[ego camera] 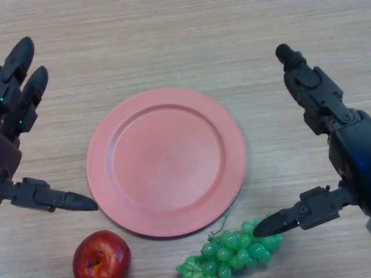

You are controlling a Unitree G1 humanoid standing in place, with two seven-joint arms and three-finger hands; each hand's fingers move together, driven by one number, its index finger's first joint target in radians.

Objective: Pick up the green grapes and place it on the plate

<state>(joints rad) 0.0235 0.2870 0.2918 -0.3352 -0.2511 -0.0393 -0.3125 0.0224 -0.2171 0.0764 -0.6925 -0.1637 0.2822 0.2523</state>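
Note:
A bunch of green grapes [235,252] lies on the wooden table at the bottom edge, just below the right side of a round pink plate [167,161] that holds nothing. My right hand [342,150] is open on the right; its thumb tip [268,225] hovers over the upper right of the grapes, and its fingers [304,78] reach up past the plate's right side. My left hand [17,104] is open at the left edge, with its thumb pointing toward the plate's lower left rim.
A red apple [101,255] sits at the bottom left, below the plate and left of the grapes. The wooden table [185,40] stretches beyond the plate.

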